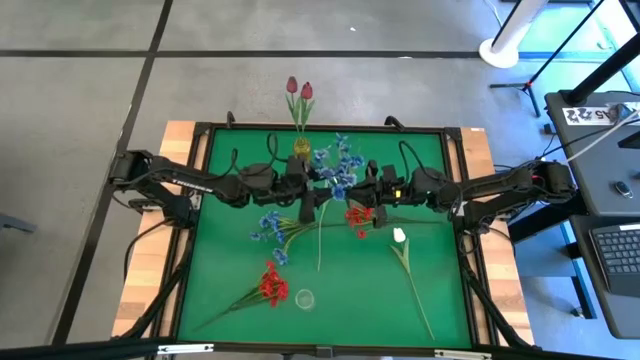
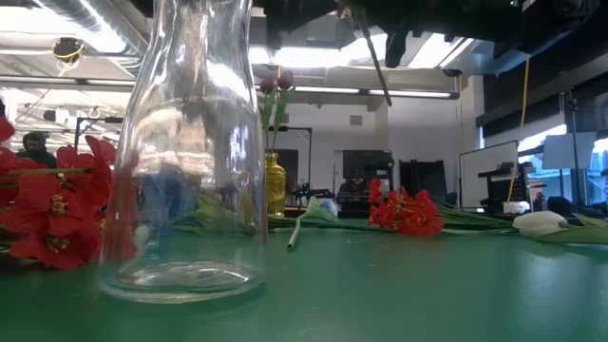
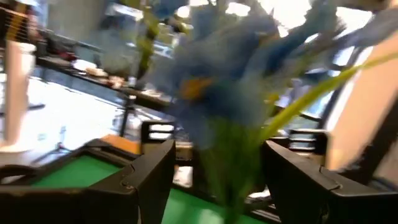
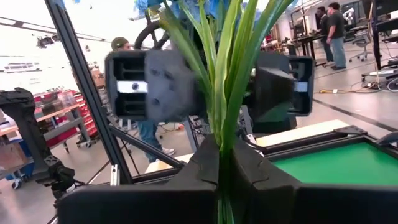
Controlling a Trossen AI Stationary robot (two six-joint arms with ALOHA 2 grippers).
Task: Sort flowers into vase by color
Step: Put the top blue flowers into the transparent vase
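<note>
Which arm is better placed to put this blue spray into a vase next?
Right. The right claw is shut on the blue spray's stems, holding it upright. The left claw is open around the blossoms, gripping nothing.

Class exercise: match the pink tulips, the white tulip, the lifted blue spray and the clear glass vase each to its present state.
1 pink tulips
2 white tulip
3 lifted blue spray
4 clear glass vase

A lying on the green mat
B clamped in the right gripper fingers
C standing in the yellow vase
D upright and empty

Pairs: 1-C, 2-A, 3-B, 4-D
</note>
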